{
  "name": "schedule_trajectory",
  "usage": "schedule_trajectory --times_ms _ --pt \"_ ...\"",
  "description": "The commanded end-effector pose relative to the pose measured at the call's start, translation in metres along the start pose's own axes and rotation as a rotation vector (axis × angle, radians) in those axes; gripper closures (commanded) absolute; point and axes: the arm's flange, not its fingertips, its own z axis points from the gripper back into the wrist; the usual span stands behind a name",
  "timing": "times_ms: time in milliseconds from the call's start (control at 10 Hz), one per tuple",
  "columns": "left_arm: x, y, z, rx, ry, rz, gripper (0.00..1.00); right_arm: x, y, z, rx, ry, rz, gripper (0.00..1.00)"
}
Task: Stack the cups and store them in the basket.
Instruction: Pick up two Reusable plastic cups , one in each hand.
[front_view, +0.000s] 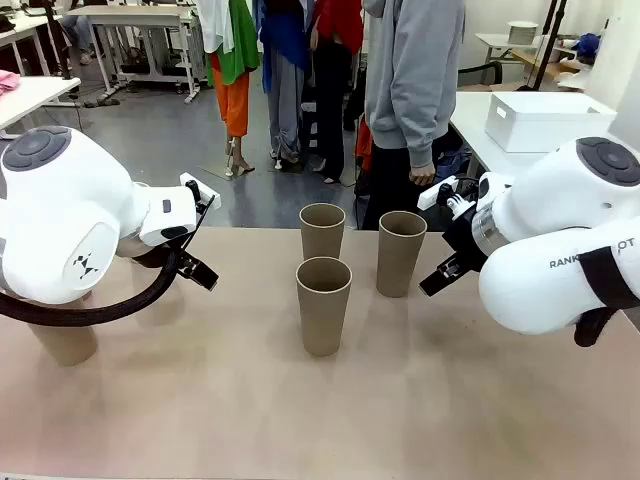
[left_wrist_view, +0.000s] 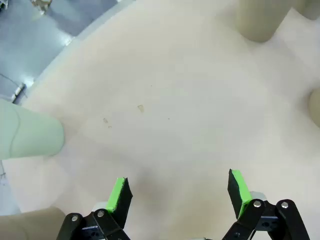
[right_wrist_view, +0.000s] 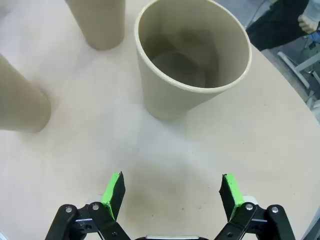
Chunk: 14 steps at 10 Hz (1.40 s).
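Observation:
Three brown cups stand upright mid-table: one at the back, one in front, one to the right. A further brown cup is partly hidden under my left arm. My left gripper hovers left of them, open over bare tabletop, with a mint green cup off to its side and a brown cup farther ahead. My right gripper hangs right of the cups, open and empty, with a brown cup just beyond its fingertips. The white basket sits on the table at the back right.
A person in a grey hoodie stands at the far edge, one hand hanging down. Two more brown cups stand to the side of my right gripper. The near half of the tan table is bare.

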Motion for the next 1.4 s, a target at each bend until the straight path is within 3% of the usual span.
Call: schedule_trajectory --times_ms 0,900,1300 --pt "0.0 0.0 0.0 0.0 0.0 0.0 0.0 0.0 0.0 0.0 0.0 0.0 0.0 0.0" --pt "0.0 0.0 0.0 0.0 0.0 0.0 0.0 0.0 0.0 0.0 0.0 0.0 0.001 0.0" --pt "0.05 0.038 0.113 -0.142 -0.071 -0.059 0.0 0.042 -0.031 0.121 0.038 -0.059 -0.009 0.0"
